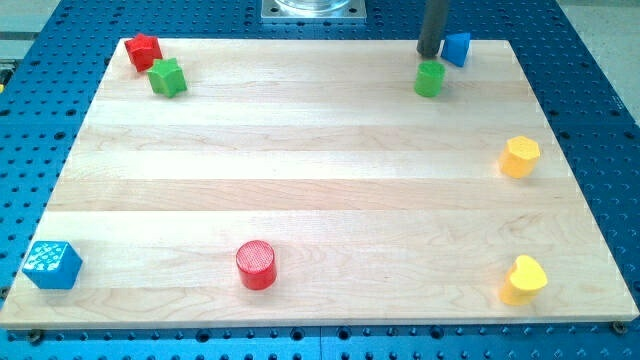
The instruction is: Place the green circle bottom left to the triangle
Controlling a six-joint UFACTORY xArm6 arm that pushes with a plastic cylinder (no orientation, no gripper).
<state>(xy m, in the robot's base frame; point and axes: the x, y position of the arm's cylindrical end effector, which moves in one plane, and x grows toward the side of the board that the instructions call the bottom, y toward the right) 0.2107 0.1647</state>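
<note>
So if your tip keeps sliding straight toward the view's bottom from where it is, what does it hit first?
My tip sits just above the green circle, with the blue triangle to its right. Heading toward the view's bottom, I would likely meet the green circle first; contact isn't clear from this view.

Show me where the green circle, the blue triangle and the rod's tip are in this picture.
green circle (429, 79): camera view, on its top face.
blue triangle (458, 47): camera view, on its visible side right of the rod.
my tip (430, 56): camera view, the rod's very end, just above the green circle.
</note>
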